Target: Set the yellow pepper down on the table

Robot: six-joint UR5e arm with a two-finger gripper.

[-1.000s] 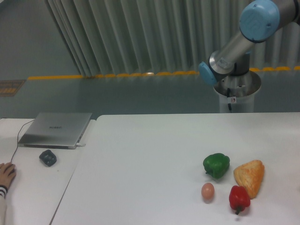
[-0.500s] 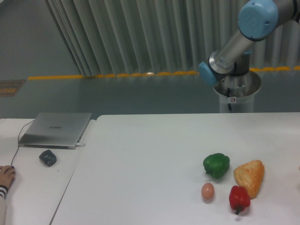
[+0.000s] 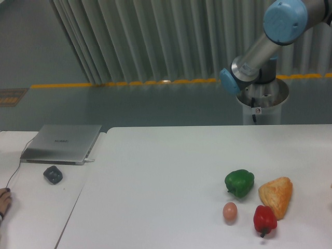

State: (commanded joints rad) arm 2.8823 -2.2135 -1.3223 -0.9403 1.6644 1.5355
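While the robot's silver arm with pale blue joint caps (image 3: pixel 259 49) reaches out of frame at the upper right, its gripper is nowhere in the picture, so how far it is open and whether it holds anything cannot be told. No glossy yellow pepper can be made out anywhere in view either.

The large white smooth-topped table (image 3: pixel 166 176) fills the near and middle ground. Four things sit close together on its near right part: a green bell pepper (image 3: pixel 239 182), an orange-yellow rough wedge-shaped lump (image 3: pixel 276 195) just to its right, a small tan egg (image 3: pixel 230 211) in front of the green pepper, and a red bell pepper (image 3: pixel 264 220) (stem pointing toward the viewer) just in front of the lump.

To the left stands a smaller white desk (image 3: pixel 36 207) carrying a closed grey laptop (image 3: pixel 62 142) and a small dark grey object (image 3: pixel 53 174). A person's fingertips (image 3: pixel 3 199) show at the left edge.
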